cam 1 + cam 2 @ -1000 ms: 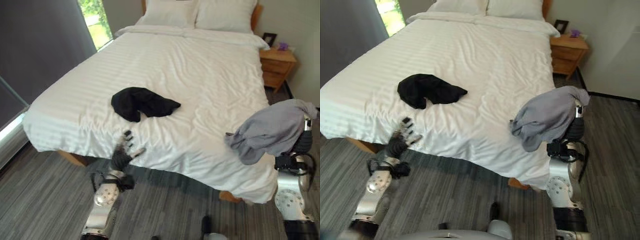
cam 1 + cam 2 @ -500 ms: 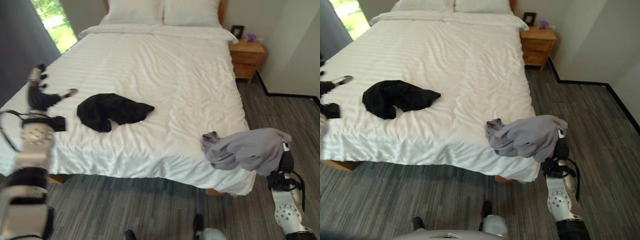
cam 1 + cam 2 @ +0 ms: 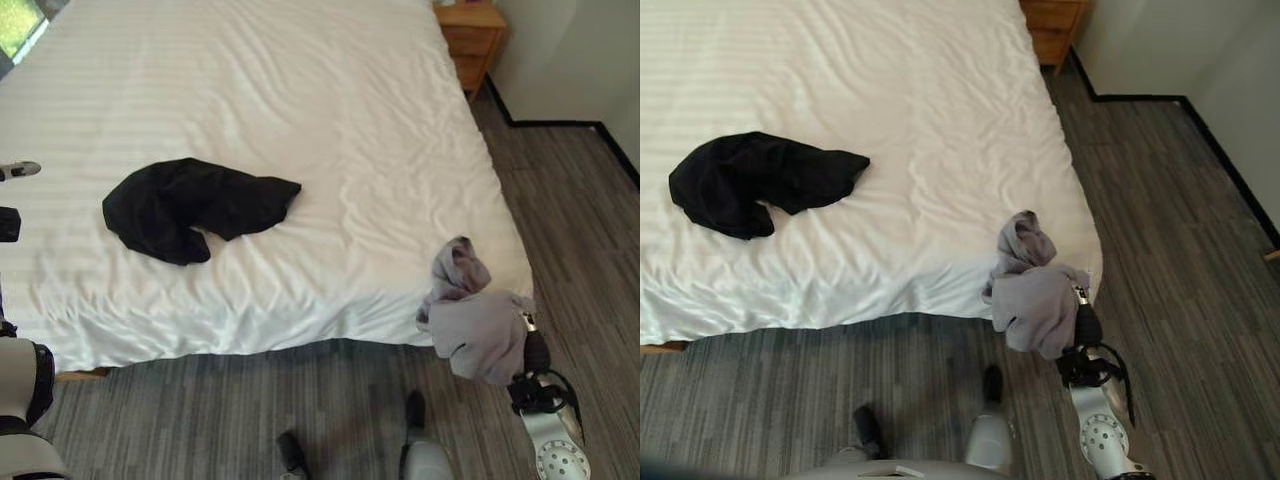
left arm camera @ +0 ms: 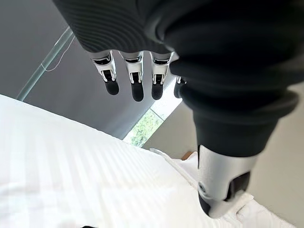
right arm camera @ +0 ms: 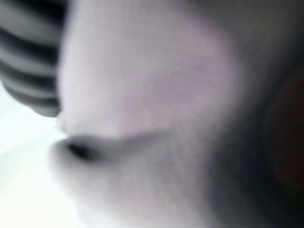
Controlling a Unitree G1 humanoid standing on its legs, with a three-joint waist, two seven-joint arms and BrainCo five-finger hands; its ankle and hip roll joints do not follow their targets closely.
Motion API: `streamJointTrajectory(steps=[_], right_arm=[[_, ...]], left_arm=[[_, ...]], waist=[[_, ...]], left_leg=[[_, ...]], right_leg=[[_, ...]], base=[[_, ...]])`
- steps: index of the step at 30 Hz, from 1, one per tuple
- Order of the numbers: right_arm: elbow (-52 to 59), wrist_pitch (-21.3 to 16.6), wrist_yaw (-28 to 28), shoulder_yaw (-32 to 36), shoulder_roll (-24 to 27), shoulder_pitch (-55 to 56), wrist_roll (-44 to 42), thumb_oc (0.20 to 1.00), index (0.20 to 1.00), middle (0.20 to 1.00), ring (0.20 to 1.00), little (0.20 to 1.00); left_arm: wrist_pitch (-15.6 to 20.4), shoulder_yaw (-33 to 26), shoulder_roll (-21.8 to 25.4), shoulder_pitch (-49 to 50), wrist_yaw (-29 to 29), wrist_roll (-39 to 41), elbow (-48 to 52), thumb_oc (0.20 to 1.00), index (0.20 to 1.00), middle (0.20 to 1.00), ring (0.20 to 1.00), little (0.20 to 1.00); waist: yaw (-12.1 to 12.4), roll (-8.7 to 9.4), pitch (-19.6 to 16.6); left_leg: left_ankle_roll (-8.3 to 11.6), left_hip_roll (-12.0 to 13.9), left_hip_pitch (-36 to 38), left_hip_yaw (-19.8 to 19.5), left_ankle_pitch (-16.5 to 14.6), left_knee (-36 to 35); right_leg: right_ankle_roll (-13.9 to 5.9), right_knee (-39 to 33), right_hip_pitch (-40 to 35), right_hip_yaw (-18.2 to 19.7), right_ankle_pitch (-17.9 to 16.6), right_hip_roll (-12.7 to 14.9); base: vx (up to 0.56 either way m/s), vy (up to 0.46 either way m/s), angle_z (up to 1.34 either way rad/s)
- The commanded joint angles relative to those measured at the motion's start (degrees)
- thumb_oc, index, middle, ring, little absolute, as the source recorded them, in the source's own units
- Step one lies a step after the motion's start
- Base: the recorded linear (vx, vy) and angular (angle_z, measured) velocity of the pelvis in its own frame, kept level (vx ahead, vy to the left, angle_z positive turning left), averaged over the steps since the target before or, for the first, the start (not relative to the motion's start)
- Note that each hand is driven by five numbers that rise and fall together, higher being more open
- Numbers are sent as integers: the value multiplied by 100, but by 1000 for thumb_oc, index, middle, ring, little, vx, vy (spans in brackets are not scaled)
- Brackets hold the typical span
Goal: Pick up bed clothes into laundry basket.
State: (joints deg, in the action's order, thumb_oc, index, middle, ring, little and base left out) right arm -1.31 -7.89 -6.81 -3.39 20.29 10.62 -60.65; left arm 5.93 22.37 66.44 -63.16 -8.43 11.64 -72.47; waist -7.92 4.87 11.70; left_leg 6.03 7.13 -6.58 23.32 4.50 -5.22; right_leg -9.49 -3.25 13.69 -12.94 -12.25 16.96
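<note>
A black garment [image 3: 190,205] lies crumpled on the white bed [image 3: 340,110], toward its near left. A grey garment [image 3: 478,328] hangs over my right hand [image 3: 537,352] at the bed's near right corner, its upper end touching the sheet's edge. In the right wrist view the grey cloth [image 5: 156,118] covers the hand from close up. My left hand [image 4: 137,83] hovers over the bed's left side, open and holding nothing, fingers straight; one fingertip [image 3: 20,169] shows left of the black garment.
A wooden nightstand [image 3: 472,30] stands at the far right of the bed. Grey plank floor [image 3: 580,230] runs along the bed's right side and foot, bounded by a wall with a dark baseboard [image 3: 550,122]. A window [image 4: 142,133] is beyond the bed.
The camera has swung down and to the right. My right hand has sunk lower with the grey garment beside the bed's corner. The left hand has risen to the bed's left edge.
</note>
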Motion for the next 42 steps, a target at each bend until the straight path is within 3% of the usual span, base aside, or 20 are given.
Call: streamJointTrajectory(steps=[1, 9, 15, 20, 27, 28, 29, 38, 42], right_arm=[[331, -269, -220, 285, 84, -507, -45, 200, 200, 200, 200, 200], [514, -312, -245, 119, 120, -517, -157, 200, 200, 200, 200, 200], [637, -309, -180, 72, 63, -506, -206, 200, 200, 200, 200, 200], [625, -276, -197, 46, 115, -539, -271, 200, 200, 200, 200, 200], [801, -247, -389, -104, 468, -617, -311, 200, 200, 200, 200, 200], [846, -258, -392, -62, 520, -615, -302, 200, 200, 200, 200, 200], [886, -271, -412, -30, 544, -609, -307, 200, 200, 200, 200, 200], [1140, -244, -705, 42, 662, -377, -340, 200, 200, 200, 200, 200], [1128, -244, -728, 33, 689, -372, -307, 200, 200, 200, 200, 200]], left_arm=[[175, -35, 173, -743, -56, -268, -22, 1000, 1000, 1000, 1000, 1000], [16, 586, 126, -1224, -32, -753, -265, 1000, 1000, 1000, 1000, 1000], [-231, 505, -92, -1440, -256, -697, -377, 1000, 1000, 1000, 1000, 1000], [-316, 176, 4, -1120, -263, -519, -436, 1000, 1000, 1000, 1000, 1000], [-430, 481, 178, -1007, -74, -1126, -491, 1000, 1000, 1000, 1000, 1000], [-425, 508, 196, -976, -11, -1171, -484, 784, 784, 784, 784, 784], [-432, 534, 194, -911, 43, -1245, -501, 200, 200, 200, 200, 200], [-450, 347, -68, -334, 311, -1676, -567, 200, 200, 200, 200, 200], [-412, 318, -179, -402, 339, -1428, -461, 200, 200, 200, 200, 200]], waist=[[-85, -110, 219], [-143, 17, 591], [-79, 105, 896], [-10, 56, 967], [-48, 20, 1163], [-54, 28, 1198], [-70, 42, 1237], [-169, 193, 1238], [-208, 204, 1230]], left_leg=[[204, 339, -17, -107, 157, 47], [223, 416, -394, -98, 248, 76], [246, 512, -762, -151, 226, 355], [269, 536, -1040, -222, 177, 593], [308, 612, -1485, -336, 235, 725], [314, 618, -1541, -348, 246, 729], [322, 633, -1610, -356, 258, 737], [337, 705, -1871, -351, 138, 944], [355, 748, -1868, -355, 147, 925]], right_leg=[[-539, 318, -542, 9, -172, 351], [-551, 248, -153, 27, -351, 253], [-533, 178, 82, 22, -364, 173], [-525, 129, 164, -3, -368, 175], [-518, 83, 427, -100, -410, 118], [-519, 65, 457, -111, -438, 107], [-524, 52, 511, -120, -463, 91], [-502, -47, 739, -32, -475, 31], [-488, -55, 756, -38, -431, 12]], base=[[-22, 5, 6], [-1, -5, -3], [5, -53, -6], [11, -25, -12], [-30, -17, 5], [-35, -25, 11], [-29, -7, 4], [-1, 0, -5], [-3, -1, -1]])
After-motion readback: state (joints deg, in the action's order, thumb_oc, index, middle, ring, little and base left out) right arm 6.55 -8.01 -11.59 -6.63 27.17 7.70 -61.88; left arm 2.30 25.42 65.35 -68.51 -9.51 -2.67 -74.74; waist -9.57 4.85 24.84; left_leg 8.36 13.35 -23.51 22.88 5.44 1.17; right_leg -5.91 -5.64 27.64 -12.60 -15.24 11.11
